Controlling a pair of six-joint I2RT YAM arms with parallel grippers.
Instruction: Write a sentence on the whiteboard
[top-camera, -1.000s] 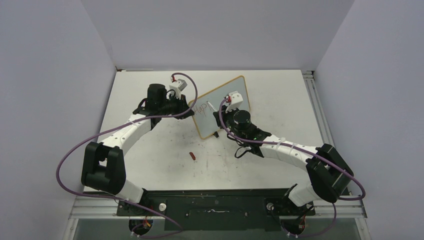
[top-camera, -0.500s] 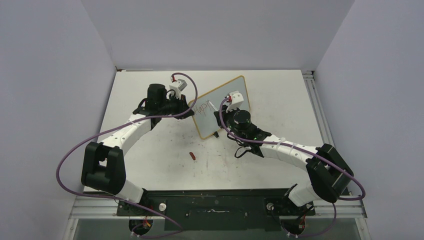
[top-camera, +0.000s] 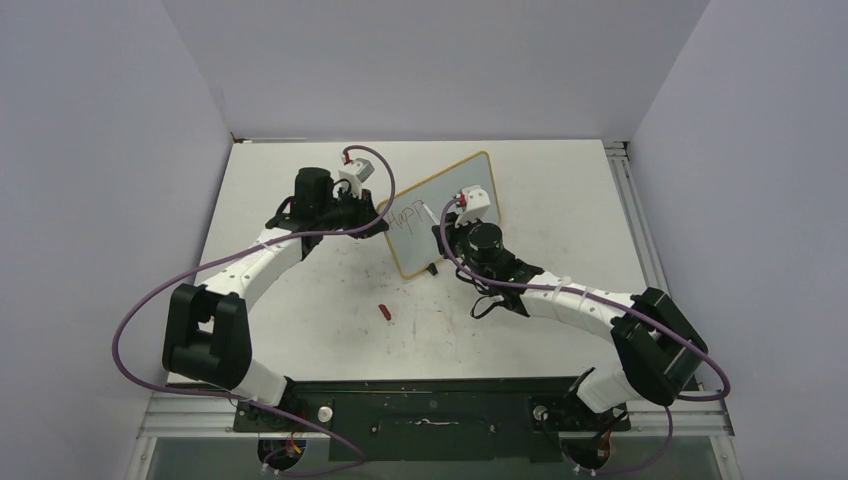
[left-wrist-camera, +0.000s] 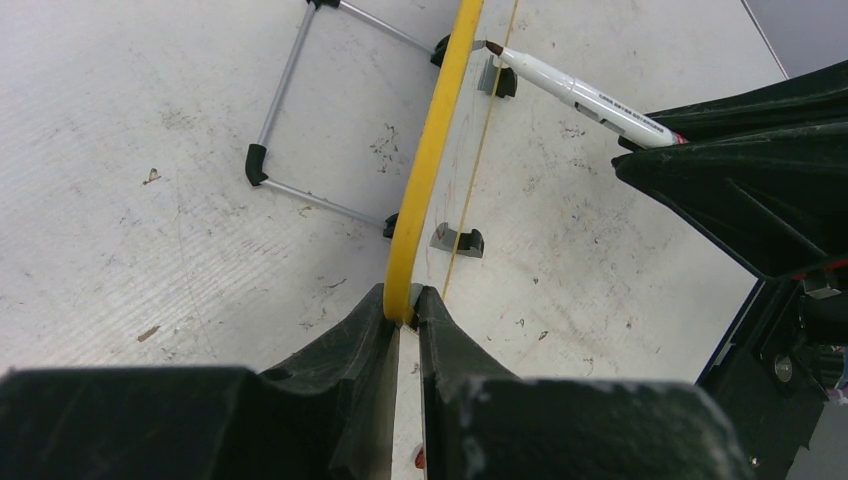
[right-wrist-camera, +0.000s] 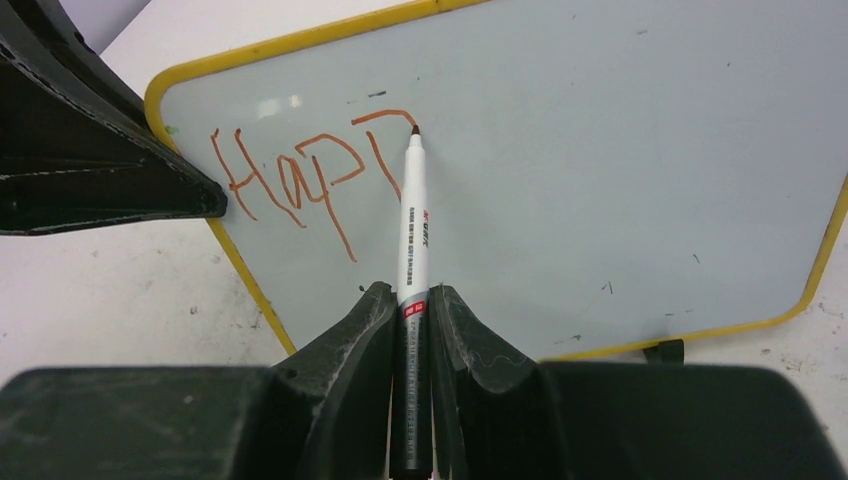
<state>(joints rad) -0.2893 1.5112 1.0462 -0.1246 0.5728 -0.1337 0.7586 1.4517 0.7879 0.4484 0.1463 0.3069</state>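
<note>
The whiteboard (top-camera: 450, 200), yellow-framed, stands tilted on its legs at mid-table. My left gripper (left-wrist-camera: 405, 300) is shut on the yellow frame (left-wrist-camera: 430, 170) at the board's left edge. My right gripper (right-wrist-camera: 412, 292) is shut on a white marker (right-wrist-camera: 412, 220). The marker's tip touches the board face (right-wrist-camera: 620, 180) at the right end of a fresh curved stroke. The sentence (right-wrist-camera: 300, 180) in red reads "Hap" plus the stem and top arc of another letter. From above, the lettering (top-camera: 405, 215) sits at the board's left end, with the right gripper (top-camera: 440, 228) just to the right of it.
A red marker cap (top-camera: 386, 311) lies on the table in front of the board. The board's wire stand (left-wrist-camera: 300, 100) with black feet spreads behind it. The left arm's finger (right-wrist-camera: 100, 180) fills the left of the right wrist view. Grey walls enclose the table.
The right wrist has shifted slightly to the right, carrying the marker tip along the board. The left arm and the board have not moved.
</note>
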